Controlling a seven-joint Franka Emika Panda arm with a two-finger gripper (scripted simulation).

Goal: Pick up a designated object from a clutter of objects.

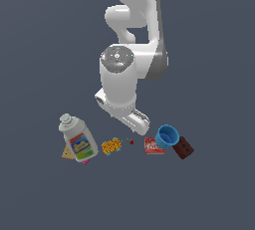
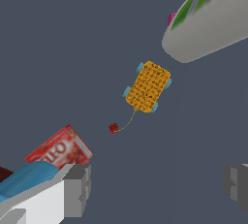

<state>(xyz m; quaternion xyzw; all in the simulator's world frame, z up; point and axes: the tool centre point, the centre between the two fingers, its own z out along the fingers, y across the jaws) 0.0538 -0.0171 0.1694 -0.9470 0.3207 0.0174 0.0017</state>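
The designated object, a small flat orange-yellow block [image 1: 112,146] with dark speckles and teal bits at its edge, lies on the floor between the white bottle [image 1: 77,138] and the red packet [image 1: 154,146]. It also shows in the wrist view [image 2: 147,87], apart from my fingers. My gripper [image 2: 157,184] is open and empty, with one grey fingertip [image 2: 77,189] near the red packet [image 2: 59,149] and the other [image 2: 236,184] at the picture's edge. In the exterior view the arm's body hides the fingers.
A tan triangle [image 1: 67,152] lies beside the bottle [image 2: 208,22]. A tiny red bit [image 1: 131,142] [image 2: 113,128] lies beside the block. A blue cup [image 1: 167,136] [image 2: 24,177] and a dark brown block [image 1: 183,148] sit at the exterior view's right.
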